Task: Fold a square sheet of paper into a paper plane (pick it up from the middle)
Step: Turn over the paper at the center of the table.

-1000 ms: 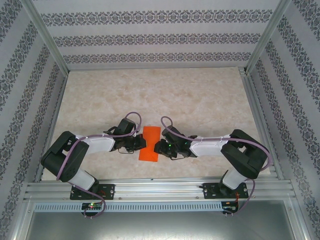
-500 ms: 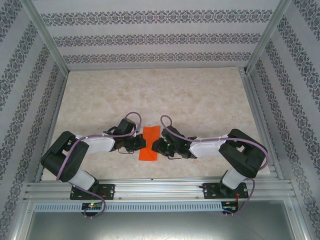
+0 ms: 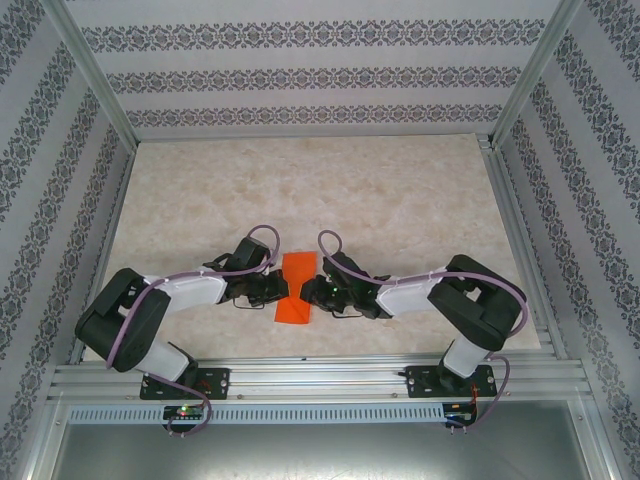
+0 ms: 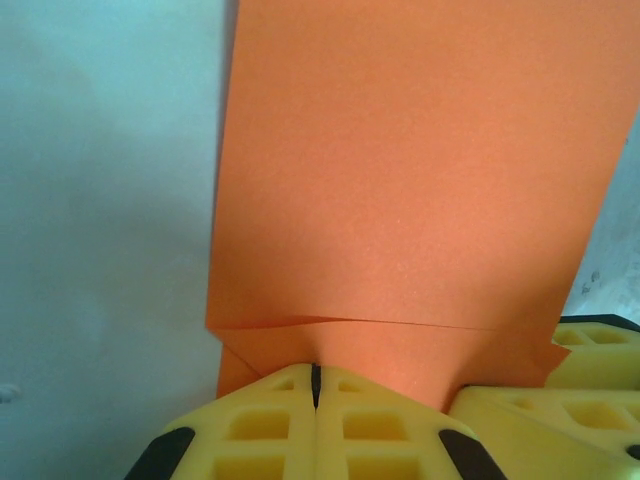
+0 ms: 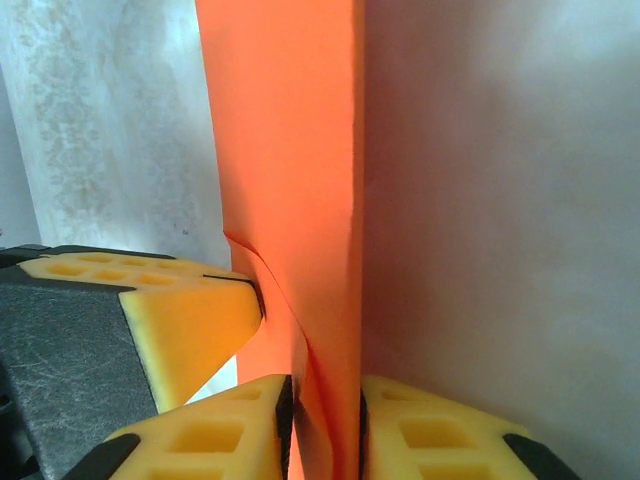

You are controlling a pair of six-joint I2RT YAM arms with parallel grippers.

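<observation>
Top external: right gripper is now closing on the square sheet of paper opposite the clamped-shut left gripper. Its newly waisted middle looks ready to lift.

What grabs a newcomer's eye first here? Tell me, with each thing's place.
The orange paper stands out first, bright against the pale table, near its front edge. The left gripper and right gripper meet at its middle from opposite sides, pressing it into a waist. Up close, the left gripper's yellow fingers are shut on the paper's creased edge.
</observation>
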